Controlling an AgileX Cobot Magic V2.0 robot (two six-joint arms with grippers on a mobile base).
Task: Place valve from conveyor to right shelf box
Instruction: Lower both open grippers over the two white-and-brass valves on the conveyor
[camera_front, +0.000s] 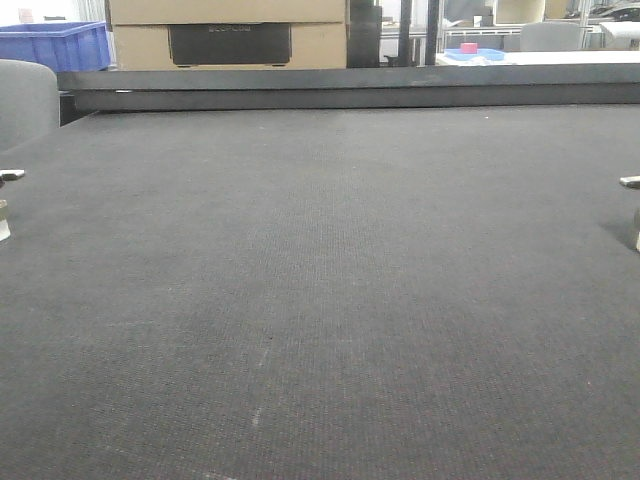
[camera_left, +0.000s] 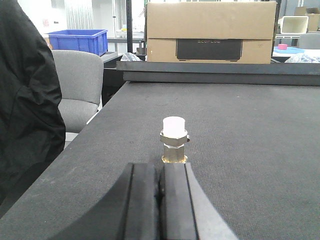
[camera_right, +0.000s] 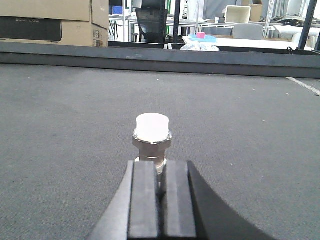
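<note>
We're seeing the L gripper (camera_left: 159, 170) w/ pads pressing together, nothing btwn them. The R gripper (camera_right: 161, 167) is looking likewise closed & empty. Just ahead of each, a valve is standing upright on the conveyor (camera_front: 320, 300): L valve (camera_left: 174, 141), brass w/ white cap, sitting slightly apart from the tips; R valve (camera_right: 152, 137), silver w/ white cap, sitting right at the tips, contact unclear. Farther back the rail (camera_front: 350, 90) is running across, then a cardboard box (camera_left: 210, 30), blue crate (camera_left: 79, 40) & grey chair (camera_left: 77, 85).
</note>
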